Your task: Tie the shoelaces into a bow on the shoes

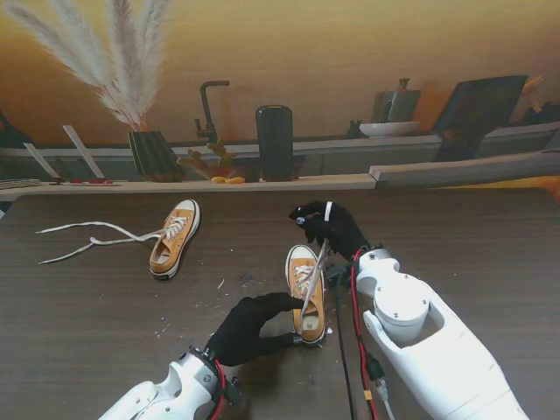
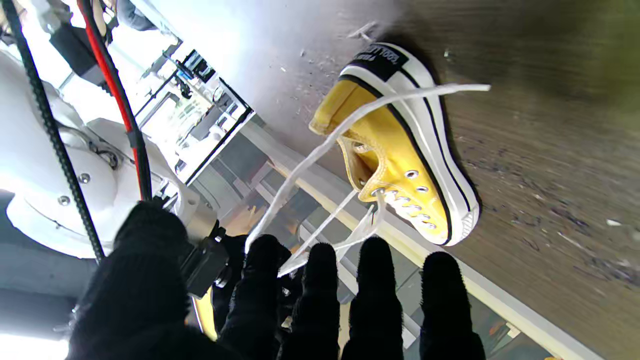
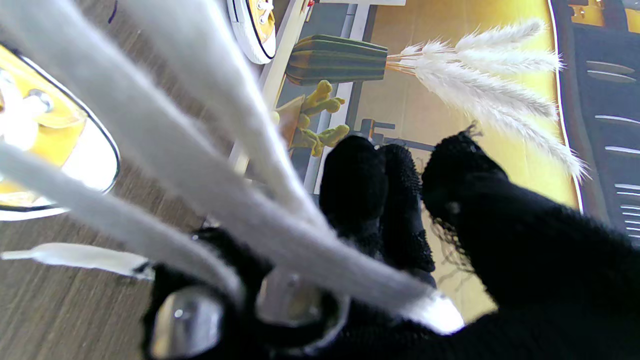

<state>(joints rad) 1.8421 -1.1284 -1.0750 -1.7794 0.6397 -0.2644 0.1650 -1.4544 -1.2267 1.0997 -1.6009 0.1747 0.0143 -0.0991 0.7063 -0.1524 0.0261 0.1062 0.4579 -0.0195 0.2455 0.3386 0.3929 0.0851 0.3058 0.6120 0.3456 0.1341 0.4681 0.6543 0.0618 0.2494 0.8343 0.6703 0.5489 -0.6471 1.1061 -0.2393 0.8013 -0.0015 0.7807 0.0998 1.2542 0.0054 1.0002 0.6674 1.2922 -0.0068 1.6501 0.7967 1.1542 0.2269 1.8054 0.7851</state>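
Observation:
A yellow low-top shoe (image 1: 311,322) (image 2: 400,150) lies in the middle of the dark table, toe pointing away from me. Its white laces (image 1: 313,267) (image 3: 200,165) run taut up from the eyelets into my right hand (image 1: 328,227) (image 3: 500,250), which is shut on them just beyond the toe. My left hand (image 1: 249,328) (image 2: 320,300) sits by the shoe's heel on its left side, fingers spread, holding nothing. The second yellow shoe (image 1: 172,241) (image 3: 255,25) lies farther left with its loose laces (image 1: 87,238) trailing across the table.
A low ledge runs along the table's far edge, with a ribbed vase of pampas grass (image 1: 153,153) and a black cylinder (image 1: 274,140). Small crumbs (image 1: 236,280) lie between the two shoes. A red cable (image 1: 359,332) runs along my right forearm.

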